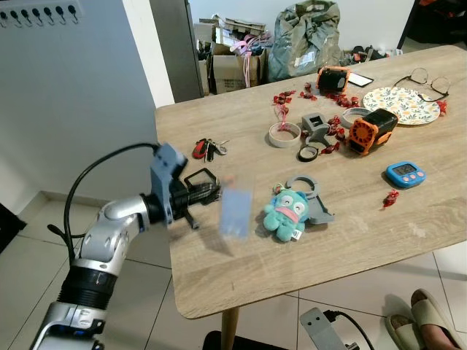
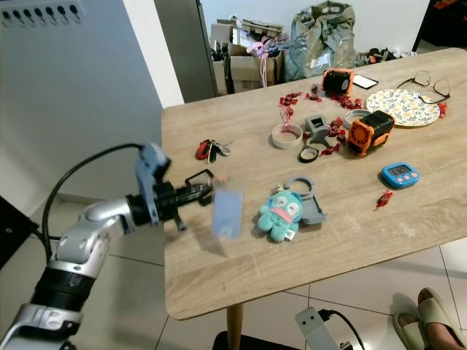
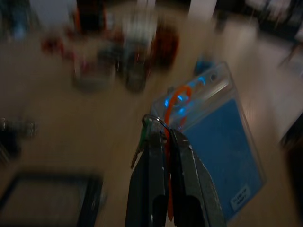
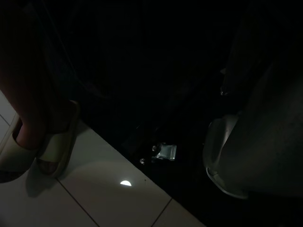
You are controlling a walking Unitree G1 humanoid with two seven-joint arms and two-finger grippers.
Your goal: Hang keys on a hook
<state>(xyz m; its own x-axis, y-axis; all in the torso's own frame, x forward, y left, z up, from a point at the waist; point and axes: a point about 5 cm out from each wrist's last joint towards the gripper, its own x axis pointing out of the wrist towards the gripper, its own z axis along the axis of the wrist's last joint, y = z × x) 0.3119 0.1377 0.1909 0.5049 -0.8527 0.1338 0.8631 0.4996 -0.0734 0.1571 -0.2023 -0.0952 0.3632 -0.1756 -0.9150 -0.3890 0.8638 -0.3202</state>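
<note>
Spanning most of the scene, the pale wood-grain surface point(image 1: 350, 240) carries clutter. High on the grey wall sits a white row of hooks point(image 1: 40, 14). Near the surface's left edge, the left pincer point(image 1: 211, 189) is pressed together on the metal ring and orange loop of a blurred, clear plastic badge holder with a blue card point(image 1: 236, 212), which hangs flat, long axis downward. Beyond lies a red-fobbed bunch of keys point(image 1: 207, 149), untouched.
</note>
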